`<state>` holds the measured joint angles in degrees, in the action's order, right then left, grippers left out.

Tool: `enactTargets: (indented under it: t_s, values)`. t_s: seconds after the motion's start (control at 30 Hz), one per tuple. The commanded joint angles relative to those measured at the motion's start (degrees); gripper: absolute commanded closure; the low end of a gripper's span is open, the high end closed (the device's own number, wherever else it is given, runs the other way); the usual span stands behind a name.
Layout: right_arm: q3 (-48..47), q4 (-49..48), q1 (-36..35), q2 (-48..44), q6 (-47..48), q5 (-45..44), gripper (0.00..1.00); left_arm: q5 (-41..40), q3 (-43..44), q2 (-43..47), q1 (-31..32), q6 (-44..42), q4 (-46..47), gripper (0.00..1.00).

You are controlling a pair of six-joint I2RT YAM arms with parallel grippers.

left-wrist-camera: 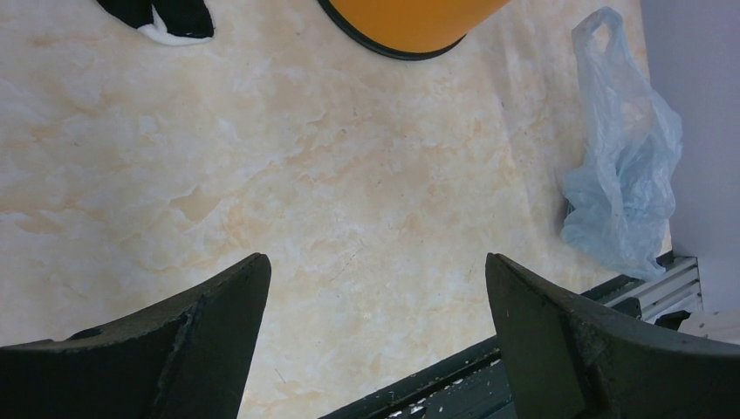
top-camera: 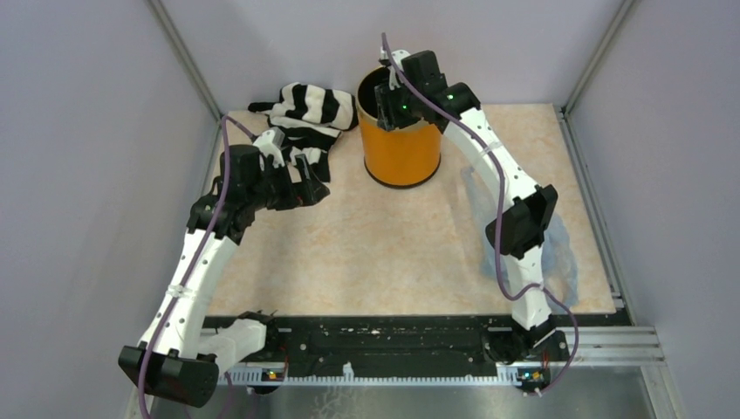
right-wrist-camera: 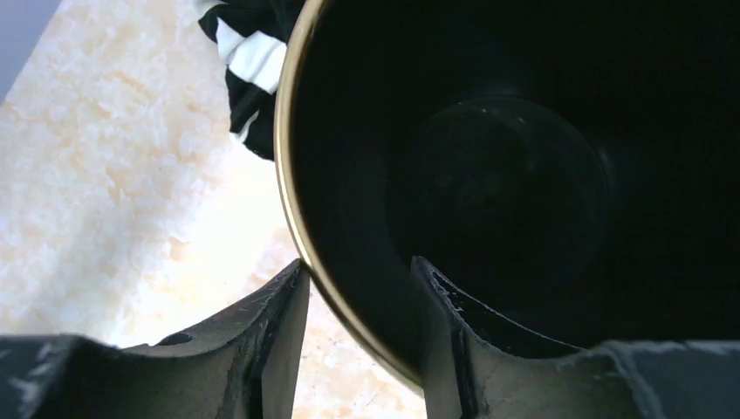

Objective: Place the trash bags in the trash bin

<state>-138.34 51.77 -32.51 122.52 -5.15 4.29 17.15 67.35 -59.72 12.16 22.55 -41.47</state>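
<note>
The trash bag (top-camera: 558, 249), thin light-blue crinkly plastic, lies crumpled at the table's right edge, partly under my right arm. It also shows in the left wrist view (left-wrist-camera: 624, 166), handle loop pointing up. The orange trash bin (top-camera: 401, 144) stands upright at the back centre; its black inside (right-wrist-camera: 506, 183) holds nothing I can see. My right gripper (top-camera: 390, 98) (right-wrist-camera: 358, 266) straddles the bin's rim, one finger outside and one inside, partly open. My left gripper (top-camera: 307, 179) (left-wrist-camera: 377, 262) is wide open and empty above bare table, left of the bin.
A black-and-white striped cloth (top-camera: 305, 118) lies at the back left, touching the bin's left side and just behind my left gripper. Grey walls close in the left, right and back. A black rail (top-camera: 393, 336) runs along the near edge.
</note>
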Motion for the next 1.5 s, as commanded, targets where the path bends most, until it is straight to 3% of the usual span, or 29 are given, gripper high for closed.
enactTargets:
  t_s: [0.0,0.33,0.4,0.57,0.73,0.83,1.17,1.3,1.47]
  values:
    - [-1.55,-6.56,-0.35,1.41,-0.03,2.17,0.51,0.97,0.66,1.27,0.23,0.09,2.87,0.02]
    - [-3.79,-6.06,-0.35,2.36,-2.35,2.6,0.37,0.56,-0.21,1.82,0.23,-0.14,2.3,0.02]
    - [-4.76,-5.18,-0.45,1.47,-3.01,1.75,0.29,1.21,-0.44,1.79,0.23,-0.18,2.34,0.02]
    - [-5.41,-3.25,-1.19,-3.59,-4.2,-1.44,0.12,3.52,-1.19,1.35,0.3,-0.4,3.13,0.02]
    - [-2.26,-0.96,-1.78,-10.93,-6.15,-6.57,0.05,4.92,-2.1,0.8,1.89,0.22,5.58,0.02]
    - [5.58,-0.28,-2.16,-17.79,-7.72,-11.02,0.05,4.79,-3.08,0.5,3.86,1.18,7.68,0.02]
    - [49.41,-9.04,-2.46,-49.64,-14.32,-22.63,0.06,1.63,-6.36,-1.57,14.4,4.66,13.29,0.02]
    - [63.85,-13.46,-2.47,-55.65,-15.0,-25.17,0.06,2.09,-7.41,-3.82,17.64,6.61,16.14,0.02]
    - [77.67,-25.9,0.3,-57.96,-11.15,-26.65,0.06,3.31,-10.12,-5.08,19.26,8.96,20.18,0.02]
